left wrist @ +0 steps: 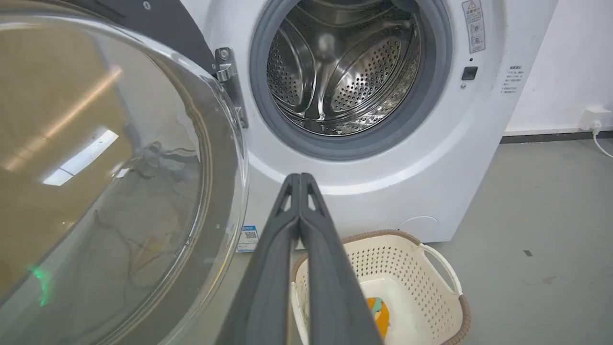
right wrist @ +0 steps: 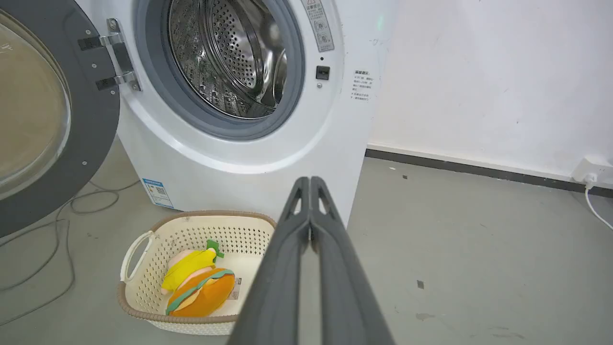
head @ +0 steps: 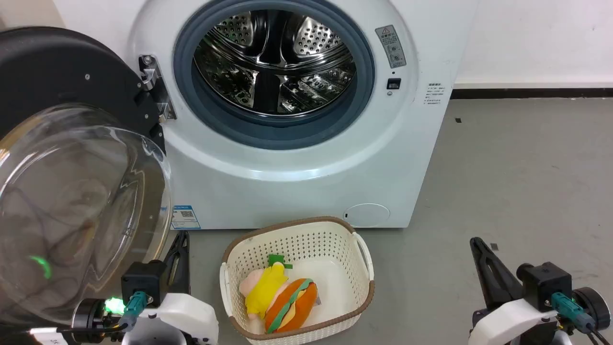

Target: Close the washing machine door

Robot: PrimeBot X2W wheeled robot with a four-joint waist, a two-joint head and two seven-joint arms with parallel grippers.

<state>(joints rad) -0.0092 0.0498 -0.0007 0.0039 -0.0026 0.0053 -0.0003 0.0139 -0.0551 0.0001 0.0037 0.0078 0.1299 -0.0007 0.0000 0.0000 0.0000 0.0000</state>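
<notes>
Left of the washing machine [head: 297, 191], its door [head: 48, 62], judged stiff and heavy, is best pushed at the rim; left gripper [left wrist: 299, 179] and right gripper [right wrist: 310, 182] are pressed together.

The light is bright and even, with only soft shadows on the floor [head: 517, 182]. The washing machine door [left wrist: 105, 158] glass reflects ceiling lamps and a green spot. The steel drum [head: 275, 57] shows glare. Wrist views curve at the edges.
</notes>
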